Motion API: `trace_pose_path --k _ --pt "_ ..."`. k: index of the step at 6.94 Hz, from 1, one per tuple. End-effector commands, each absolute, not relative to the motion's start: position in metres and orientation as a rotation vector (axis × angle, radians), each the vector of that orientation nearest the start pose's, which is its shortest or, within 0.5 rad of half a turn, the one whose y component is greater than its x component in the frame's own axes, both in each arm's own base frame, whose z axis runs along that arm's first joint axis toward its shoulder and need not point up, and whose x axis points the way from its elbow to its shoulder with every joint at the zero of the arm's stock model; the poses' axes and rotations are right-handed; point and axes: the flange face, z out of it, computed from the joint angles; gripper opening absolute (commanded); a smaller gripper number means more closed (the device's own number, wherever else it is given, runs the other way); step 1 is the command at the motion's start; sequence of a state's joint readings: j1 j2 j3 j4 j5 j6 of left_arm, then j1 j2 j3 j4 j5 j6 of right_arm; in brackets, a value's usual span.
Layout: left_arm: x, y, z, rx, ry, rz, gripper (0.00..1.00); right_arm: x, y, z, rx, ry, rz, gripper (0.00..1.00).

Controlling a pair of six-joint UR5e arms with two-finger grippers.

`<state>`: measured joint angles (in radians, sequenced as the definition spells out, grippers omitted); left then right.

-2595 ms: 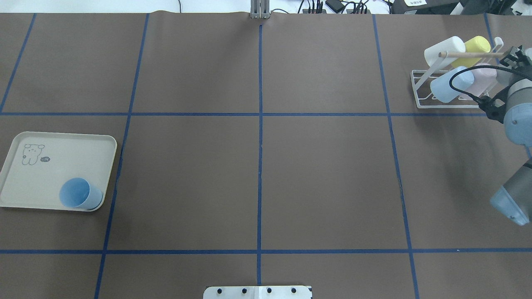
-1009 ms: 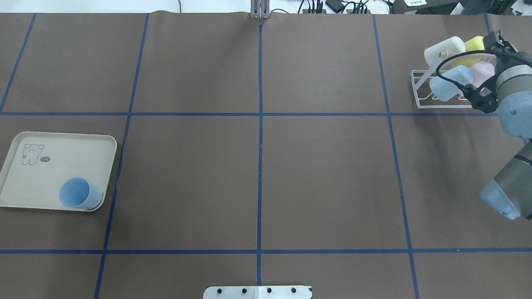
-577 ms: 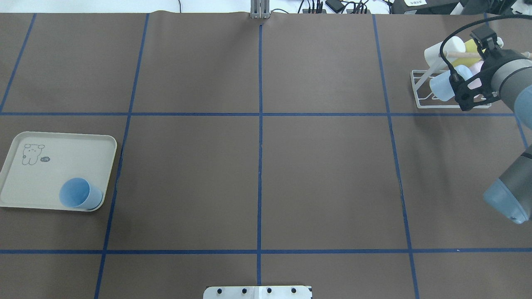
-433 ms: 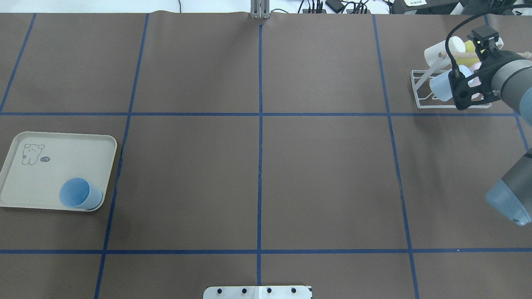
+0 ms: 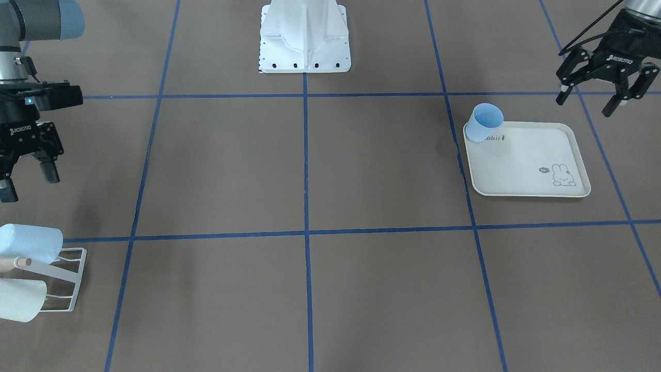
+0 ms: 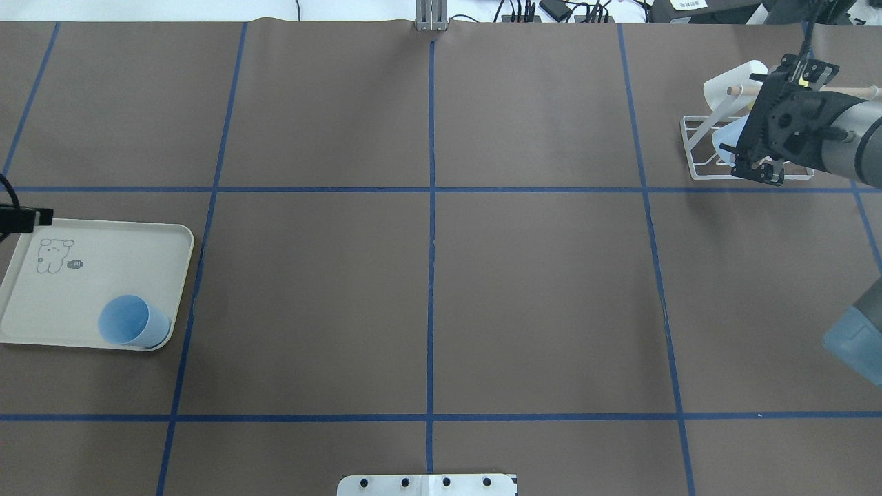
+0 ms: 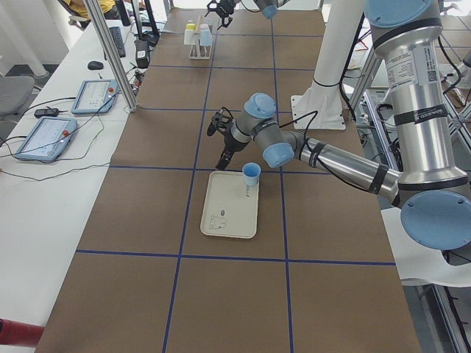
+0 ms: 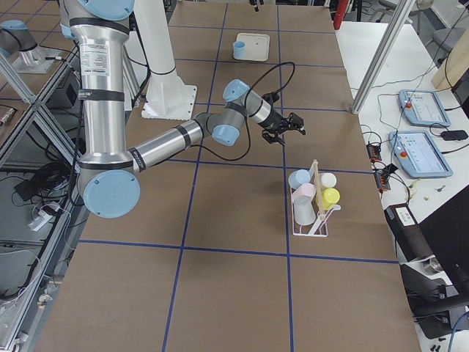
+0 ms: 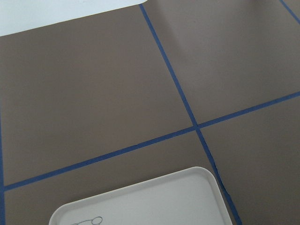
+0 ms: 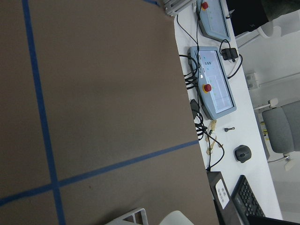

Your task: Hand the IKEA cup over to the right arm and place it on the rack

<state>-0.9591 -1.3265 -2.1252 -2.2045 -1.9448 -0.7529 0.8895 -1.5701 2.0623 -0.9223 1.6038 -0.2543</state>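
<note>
At the tray's [image 6: 83,275] corner nearest the robot's base, the blue IKEA cup [image 6: 131,321] stands upright, unmoved. The left gripper [image 5: 588,101], jaws spread and empty, has just arrived beside the tray. The right gripper [image 5: 26,183], likewise spread and empty, has swung back from the rack [image 6: 696,148]. Blue tape lines cross the brown table [image 6: 310,289], and control tablets [image 8: 421,154] lie on a white bench [image 8: 366,66].

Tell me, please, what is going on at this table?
Nothing is held right now. The blue cup stands at a corner of the tray, and the open left gripper hovers near the tray, not touching the cup. The right gripper, also open and empty, hangs near the rack, which already carries several cups.
</note>
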Motion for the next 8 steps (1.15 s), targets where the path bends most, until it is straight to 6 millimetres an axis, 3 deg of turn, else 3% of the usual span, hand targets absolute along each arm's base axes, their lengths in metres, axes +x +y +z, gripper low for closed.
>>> trace_pose_path --k 1,3,5,7,8 --pt "0.213 -0.364 0.438 0.418 0.870 0.002 1.00 -0.205 -0.429 0.317 1.070 -0.644 -0.659 1.00" --pt "0.241 -0.337 0.448 0.373 0.883 -0.024 1.00 -0.211 -0.426 0.320 1.026 -0.696 -0.669 1.00" --pt "0.248 -0.324 0.465 0.350 0.852 -0.003 1.00 -0.211 -0.427 0.322 1.022 -0.694 -0.669 1.00" --pt "0.262 -0.315 0.468 0.321 0.857 -0.005 0.99 -0.211 -0.426 0.322 1.022 -0.699 -0.672 1.00" --pt "0.263 -0.314 0.470 0.320 0.854 -0.002 0.90 -0.212 -0.426 0.322 1.021 -0.700 -0.673 1.00"
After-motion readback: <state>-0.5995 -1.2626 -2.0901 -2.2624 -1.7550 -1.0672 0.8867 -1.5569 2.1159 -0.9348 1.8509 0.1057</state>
